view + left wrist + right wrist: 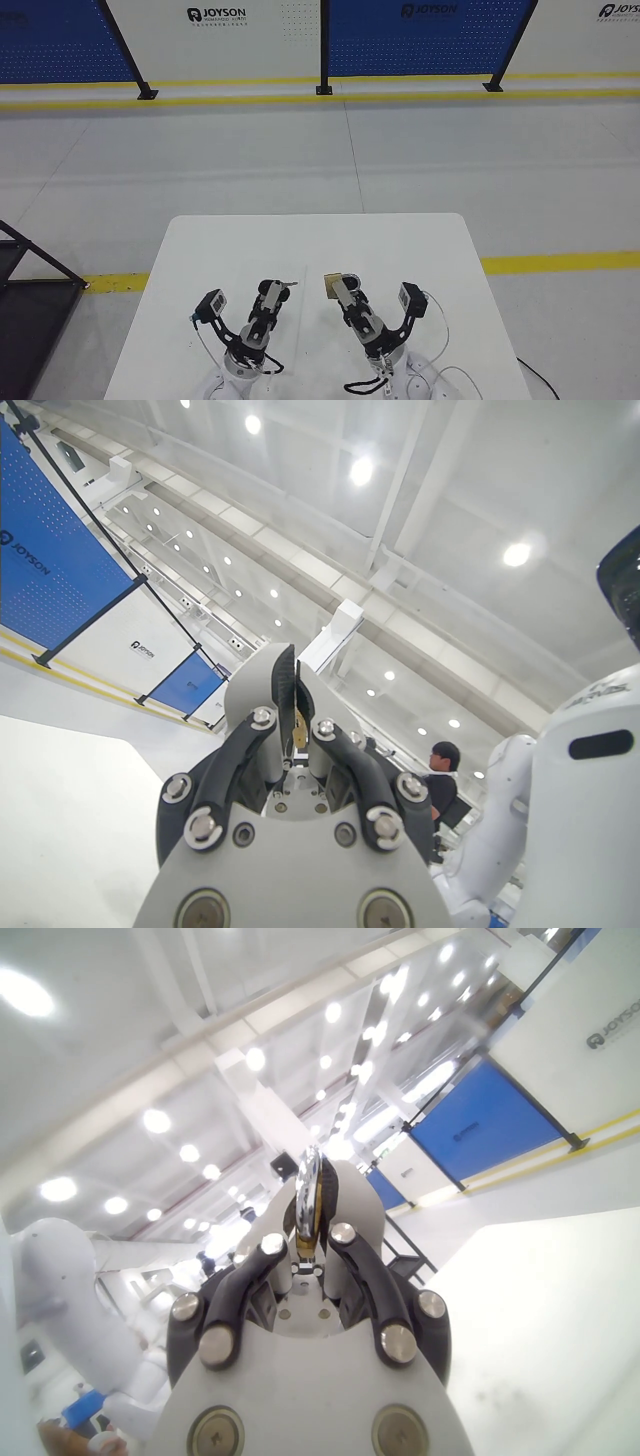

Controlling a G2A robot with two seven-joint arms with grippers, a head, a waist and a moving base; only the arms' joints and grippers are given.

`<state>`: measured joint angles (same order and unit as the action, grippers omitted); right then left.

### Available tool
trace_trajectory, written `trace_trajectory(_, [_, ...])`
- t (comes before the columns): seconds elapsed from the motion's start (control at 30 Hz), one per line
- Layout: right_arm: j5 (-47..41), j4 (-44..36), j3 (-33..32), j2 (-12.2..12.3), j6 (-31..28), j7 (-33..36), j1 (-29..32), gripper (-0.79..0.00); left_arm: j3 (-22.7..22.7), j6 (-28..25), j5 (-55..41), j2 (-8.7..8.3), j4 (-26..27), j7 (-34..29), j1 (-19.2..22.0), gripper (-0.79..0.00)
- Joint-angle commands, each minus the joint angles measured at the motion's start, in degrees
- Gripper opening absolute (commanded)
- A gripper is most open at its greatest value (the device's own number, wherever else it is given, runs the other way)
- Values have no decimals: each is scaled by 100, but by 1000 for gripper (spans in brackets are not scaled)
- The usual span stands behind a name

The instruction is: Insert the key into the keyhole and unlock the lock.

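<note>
Both arms are raised above the near part of the white table [310,250]. My left gripper [273,291] is shut on a small brass key [298,730], whose thin metal tip [291,284] pokes out toward the lock. In the left wrist view the key sits pinched between the black pads [284,685]. My right gripper [343,290] is shut on a brass padlock [331,285] with a shiny silver shackle [307,1193]; the brass body [304,1240] shows low between the fingers. A small gap separates key tip and padlock in the top view.
The table's far half lies bare, its edges at left, right and back. Beyond it runs grey floor with yellow lines [560,263] and blue and white barrier panels [420,35]. A black frame [30,260] stands off the table's left side.
</note>
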<state>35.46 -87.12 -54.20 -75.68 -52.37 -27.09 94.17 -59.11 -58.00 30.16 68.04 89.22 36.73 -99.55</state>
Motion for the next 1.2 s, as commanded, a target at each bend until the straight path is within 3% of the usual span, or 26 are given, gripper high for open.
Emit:
trace_trajectory(0.0, [44, 33, 29, -15, -83, -80, 1, -785, 187, 0, -199, -23, -40, -77, 111, -785])
trace_trajectory(0.23, [287, 117, 61, -63, -107, -372, 53, -785, 600, 0, -547, -83, -245, -197, 414, -785])
trace_trajectory(1.17, [-13, -4, 25, -128, 314, -205, 71, -785, 574, 118, -974, 53, -165, -951, 382, -785])
